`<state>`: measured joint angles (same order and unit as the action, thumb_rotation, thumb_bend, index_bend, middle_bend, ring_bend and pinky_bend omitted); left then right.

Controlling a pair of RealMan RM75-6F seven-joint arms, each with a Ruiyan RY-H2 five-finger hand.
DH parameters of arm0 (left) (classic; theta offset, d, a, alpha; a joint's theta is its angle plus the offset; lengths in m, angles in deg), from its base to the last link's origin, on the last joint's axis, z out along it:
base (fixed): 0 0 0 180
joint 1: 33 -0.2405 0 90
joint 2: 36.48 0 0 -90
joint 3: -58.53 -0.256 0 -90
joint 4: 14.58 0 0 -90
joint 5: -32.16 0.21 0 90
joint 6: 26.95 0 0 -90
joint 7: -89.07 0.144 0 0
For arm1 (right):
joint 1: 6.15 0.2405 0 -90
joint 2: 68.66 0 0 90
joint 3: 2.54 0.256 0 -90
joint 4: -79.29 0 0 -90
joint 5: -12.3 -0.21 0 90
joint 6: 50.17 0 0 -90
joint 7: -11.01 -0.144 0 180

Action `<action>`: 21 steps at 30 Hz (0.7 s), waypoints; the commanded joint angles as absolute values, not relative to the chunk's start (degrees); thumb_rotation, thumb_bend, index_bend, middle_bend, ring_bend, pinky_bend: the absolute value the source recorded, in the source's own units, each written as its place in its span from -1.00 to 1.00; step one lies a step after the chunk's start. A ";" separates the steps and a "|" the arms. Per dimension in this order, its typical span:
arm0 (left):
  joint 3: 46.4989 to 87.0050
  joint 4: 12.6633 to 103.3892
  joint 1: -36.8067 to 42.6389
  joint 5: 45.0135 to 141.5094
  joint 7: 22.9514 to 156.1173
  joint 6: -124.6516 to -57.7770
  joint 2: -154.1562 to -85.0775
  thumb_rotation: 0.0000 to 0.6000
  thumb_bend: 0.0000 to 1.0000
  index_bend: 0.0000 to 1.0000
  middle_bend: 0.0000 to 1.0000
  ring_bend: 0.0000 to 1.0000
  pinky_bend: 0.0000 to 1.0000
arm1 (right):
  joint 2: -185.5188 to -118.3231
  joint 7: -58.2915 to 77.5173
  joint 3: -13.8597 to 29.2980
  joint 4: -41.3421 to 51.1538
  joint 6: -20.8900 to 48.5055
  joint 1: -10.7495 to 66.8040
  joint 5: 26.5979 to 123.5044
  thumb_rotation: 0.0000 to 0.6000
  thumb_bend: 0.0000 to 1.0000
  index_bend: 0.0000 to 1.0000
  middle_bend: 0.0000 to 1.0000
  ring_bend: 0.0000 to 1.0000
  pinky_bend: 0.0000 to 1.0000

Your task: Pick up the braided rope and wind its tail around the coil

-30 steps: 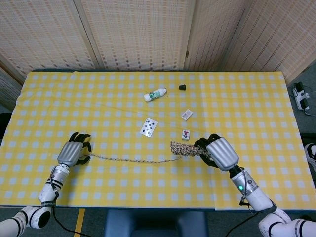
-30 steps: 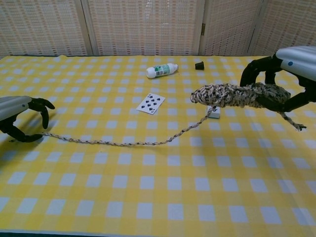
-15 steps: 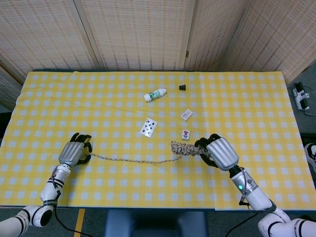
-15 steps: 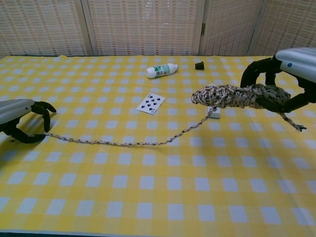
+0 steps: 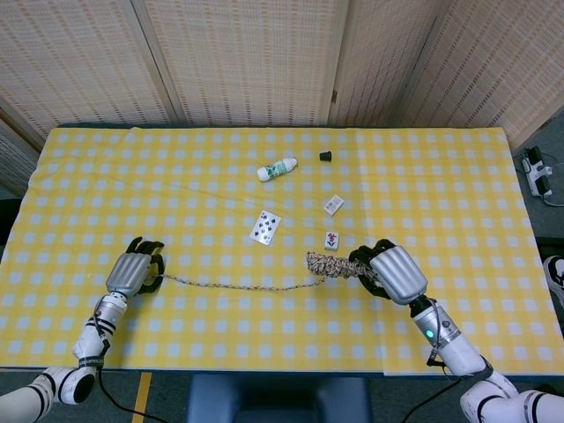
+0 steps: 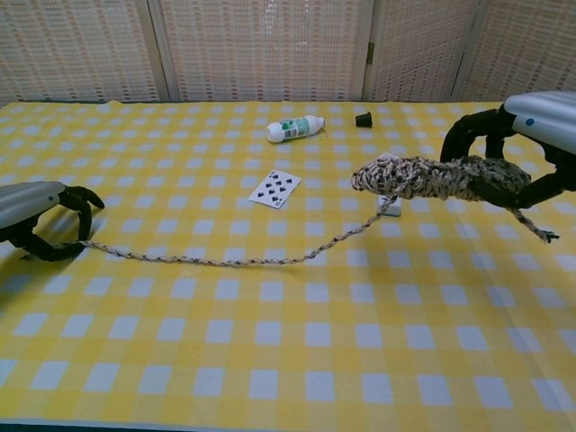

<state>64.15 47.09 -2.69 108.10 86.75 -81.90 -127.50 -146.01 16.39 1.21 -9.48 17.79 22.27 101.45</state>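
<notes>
My right hand [image 5: 392, 273] [image 6: 526, 135] grips the braided rope's coil [image 5: 328, 265] [image 6: 423, 177] and holds it just above the yellow checked cloth, right of centre. A short frayed end hangs below that hand. The rope's tail [image 5: 238, 286] [image 6: 234, 261] runs left along the cloth in a slack line. My left hand [image 5: 132, 271] [image 6: 40, 216] sits at the near left, its fingers curled in around the tail's far end, pinching it against the cloth.
A white bottle [image 5: 277, 168] lies on its side at centre back, with a small black cap [image 5: 325, 156] to its right. A playing card [image 5: 265, 227], a mahjong tile [image 5: 331, 239] and another small tile [image 5: 332, 204] lie near the coil.
The left hand's fingers have curled in tighter on the tail's end. The right hand has drifted slightly right with the coil.
</notes>
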 commanded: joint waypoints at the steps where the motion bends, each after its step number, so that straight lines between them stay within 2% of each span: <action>1: 64.11 47.37 -2.88 109.04 86.08 -83.26 -127.31 1.00 -0.07 0.26 -0.56 -0.65 -1.00 | -146.10 15.75 1.18 -9.27 18.22 22.18 101.80 1.00 0.37 0.17 0.08 0.15 -0.29; 5: 64.33 49.84 -2.88 110.39 85.95 -85.26 -125.53 1.00 -0.07 0.29 -0.53 -0.63 -1.00 | -145.95 12.69 0.88 -9.15 19.40 22.25 103.72 1.00 0.37 0.18 0.08 0.15 -0.29; 9: 65.10 56.14 -2.46 111.68 86.09 -86.91 -121.49 1.00 -0.07 0.31 -0.52 -0.61 -1.00 | -144.97 6.51 -0.61 -9.46 19.81 23.06 107.54 1.00 0.38 0.20 0.08 0.16 -0.29; 12: 66.03 61.57 -1.78 112.63 86.58 -87.83 -118.14 1.00 -0.07 0.31 -0.51 -0.61 -1.00 | -144.91 2.31 -1.65 -9.60 19.89 23.84 109.93 1.00 0.39 0.22 0.08 0.15 -0.19; 21: 70.41 76.63 2.29 112.20 88.95 -86.35 -110.67 1.00 -0.07 0.31 -0.51 -0.61 -1.00 | -147.18 -2.96 -2.07 -12.49 14.90 28.13 111.25 1.00 0.39 0.26 0.11 0.17 -0.07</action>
<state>68.70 73.22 0.62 112.44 87.89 -87.05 -112.90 -146.52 -2.33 -2.14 -11.74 15.96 27.40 111.55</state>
